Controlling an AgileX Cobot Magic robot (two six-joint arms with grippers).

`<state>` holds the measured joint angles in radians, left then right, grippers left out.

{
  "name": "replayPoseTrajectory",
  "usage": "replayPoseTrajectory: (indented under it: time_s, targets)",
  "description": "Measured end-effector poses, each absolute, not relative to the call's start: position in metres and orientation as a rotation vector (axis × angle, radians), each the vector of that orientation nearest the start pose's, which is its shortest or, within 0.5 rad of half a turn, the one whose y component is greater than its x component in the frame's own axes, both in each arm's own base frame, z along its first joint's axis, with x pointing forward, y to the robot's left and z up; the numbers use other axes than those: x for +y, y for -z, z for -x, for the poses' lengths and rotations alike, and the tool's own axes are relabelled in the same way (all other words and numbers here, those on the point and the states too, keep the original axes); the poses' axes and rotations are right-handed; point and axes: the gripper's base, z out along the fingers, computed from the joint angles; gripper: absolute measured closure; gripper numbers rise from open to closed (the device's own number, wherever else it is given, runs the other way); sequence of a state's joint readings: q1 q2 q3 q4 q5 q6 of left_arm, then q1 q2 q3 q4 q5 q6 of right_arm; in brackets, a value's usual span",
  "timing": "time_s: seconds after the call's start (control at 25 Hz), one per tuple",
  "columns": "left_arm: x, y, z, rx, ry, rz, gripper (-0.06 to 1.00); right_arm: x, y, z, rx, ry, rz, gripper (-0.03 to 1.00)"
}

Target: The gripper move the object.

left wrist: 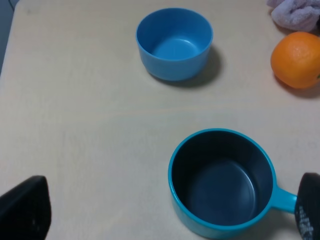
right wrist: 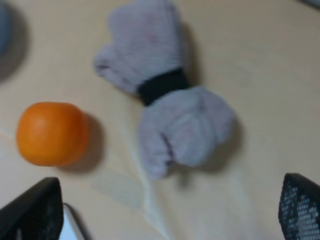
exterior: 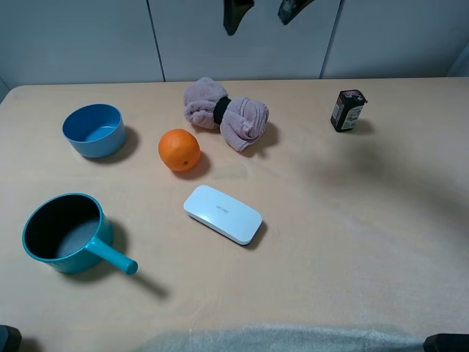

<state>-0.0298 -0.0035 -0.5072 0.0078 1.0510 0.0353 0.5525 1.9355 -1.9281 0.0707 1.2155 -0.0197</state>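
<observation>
The orange (exterior: 179,149) sits on the table between the blue bowl and the rolled cloth. It also shows in the left wrist view (left wrist: 297,59) and in the right wrist view (right wrist: 52,133). My right gripper (right wrist: 167,205) is open and empty, well above the table, with the cloth ahead of it and the orange off to one side. Two black fingers hanging in at the top edge of the exterior view look like this gripper (exterior: 265,11). My left gripper (left wrist: 170,205) is open and empty over the teal pot, far from the orange.
A blue bowl (exterior: 93,130) stands at the back left. A teal pot with a handle (exterior: 66,235) stands at the front left. A rolled mauve cloth with a black band (exterior: 226,112), a white flat case (exterior: 222,214) and a small dark box (exterior: 347,110) also lie on the table.
</observation>
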Motion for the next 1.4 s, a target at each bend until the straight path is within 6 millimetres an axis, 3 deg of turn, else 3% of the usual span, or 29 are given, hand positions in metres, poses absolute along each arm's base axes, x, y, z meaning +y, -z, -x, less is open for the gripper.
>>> replayPoseTrajectory:
  time_s: [0.12,0.16,0.32,0.56,0.68,0.88,1.2,1.4]
  targets:
    - [0.001,-0.28,0.006,2.023,-0.013,-0.065,-0.05,0.195,-0.343,-0.355,2.637,-0.231,0.671,0.29]
    - [0.001,-0.28,0.006,2.023,-0.013,-0.065,-0.05,0.17,-0.346,-0.35,2.661,-0.214,0.605,0.29]
    - [0.001,-0.28,0.006,2.023,-0.013,-0.065,-0.05,0.12,-0.348,-0.335,2.713,-0.176,0.463,0.29]
    - [0.001,-0.28,0.006,2.023,-0.013,-0.065,-0.05,0.05,-0.352,-0.284,2.741,-0.111,0.234,0.29]
    - [0.001,-0.28,0.006,2.023,-0.013,-0.065,-0.05,0.026,-0.352,-0.251,2.7,-0.089,0.129,0.29]
    - [0.001,-0.28,0.006,2.023,-0.013,-0.065,-0.05,0.007,-0.343,-0.192,2.626,-0.066,0.024,0.29]
    - [0.001,-0.28,0.006,2.023,-0.013,-0.065,-0.05,0.004,-0.319,-0.107,2.497,-0.059,0.014,0.29]
    - [0.001,-0.28,0.006,2.023,-0.013,-0.065,-0.05,0.004,-0.318,-0.062,2.322,-0.056,0.018,0.29]
